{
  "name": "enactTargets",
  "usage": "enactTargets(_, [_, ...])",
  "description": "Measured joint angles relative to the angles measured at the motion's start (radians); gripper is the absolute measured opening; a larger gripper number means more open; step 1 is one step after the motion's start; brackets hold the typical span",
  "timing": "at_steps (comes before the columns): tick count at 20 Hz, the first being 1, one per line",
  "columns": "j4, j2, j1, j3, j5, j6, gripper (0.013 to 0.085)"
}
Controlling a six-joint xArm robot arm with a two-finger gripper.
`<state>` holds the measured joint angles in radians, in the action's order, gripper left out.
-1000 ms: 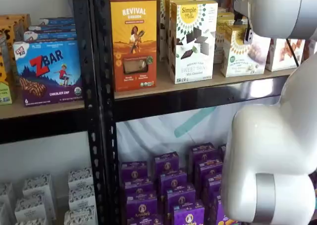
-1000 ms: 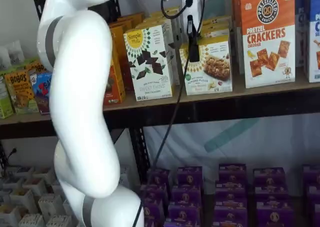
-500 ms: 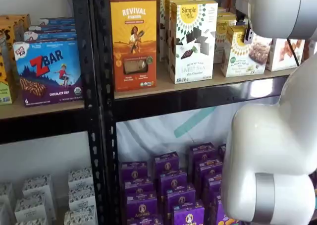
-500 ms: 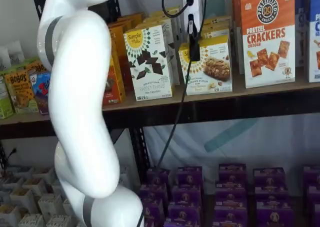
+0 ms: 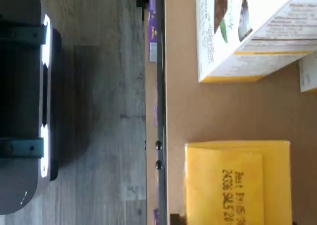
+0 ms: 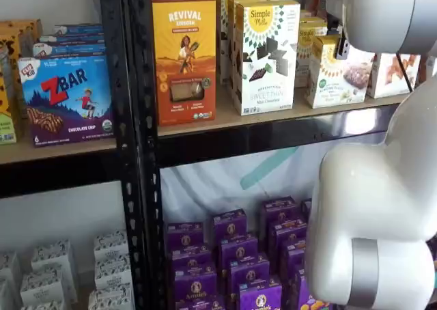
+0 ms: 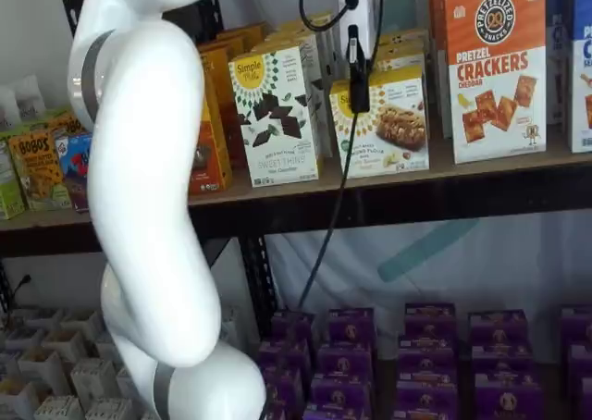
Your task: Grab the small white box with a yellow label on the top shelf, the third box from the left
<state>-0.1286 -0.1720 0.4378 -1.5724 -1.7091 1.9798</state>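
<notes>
Tan top shelf carries one small white box; black fingers astride it, gap unclear.

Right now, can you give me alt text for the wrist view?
Looking down on the top shelf: the small white box shows its yellow top flap, and beside it stands a taller white carton. Past the shelf's edge lies grey wood flooring.

A shop-like display, probably a mock store: black perforated metal uprights carry tan shelf boards stocked with rows of retail cartons, such as blue ZBar boxes, orange pretzel cracker cartons and purple boxes below.
</notes>
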Motion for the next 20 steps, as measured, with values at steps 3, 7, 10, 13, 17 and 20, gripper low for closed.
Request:
enactTargets(3, [-0.001,-0.006,0.001,-0.003,-0.018,0.000,0.0410])
enactTargets(7, [0.000,-0.028,0.005,0.006,-0.043,0.001,0.0410])
enactTargets(10, [0.000,-0.048,0.009,0.021,-0.049,0.005,0.0410])
enactTargets(13, [-0.003,-0.063,0.013,0.032,-0.057,0.008,0.0410])
enactTargets(17, [-0.005,-0.081,0.019,0.048,-0.069,0.012,0.0370])
enactTargets(20, [-0.005,-0.089,0.021,0.050,-0.083,0.013,0.0370])
